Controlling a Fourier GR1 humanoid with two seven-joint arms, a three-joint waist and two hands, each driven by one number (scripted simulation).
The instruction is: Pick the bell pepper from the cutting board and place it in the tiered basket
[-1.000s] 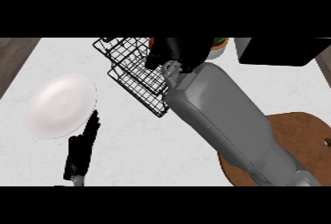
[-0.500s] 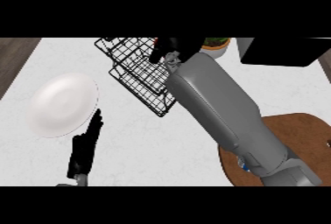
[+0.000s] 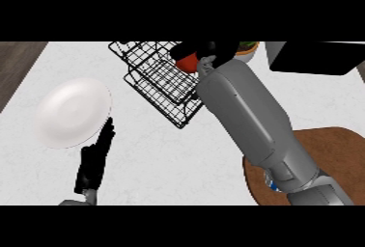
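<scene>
White counter carrying wire basket far centre. Right hand curling round red pepper, hovering over basket's far edge. Pick done, release pending. Cutting board lying near right. Left hand resting, fingers straight, beside plate.

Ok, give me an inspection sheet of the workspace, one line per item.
Surface: white counter, dark strip at its left edge.
Job's things: red bell pepper in the right hand over the black wire basket; round wooden cutting board at lower right, something blue and white on it.
Clutter: white plate at left; potted plant and black box at the far edge.
Hands: right curled round the pepper; left hand open, resting beside the plate.
Cables: nothing seen.
Surroundings: brown wooden floor past the counter's edges.
</scene>
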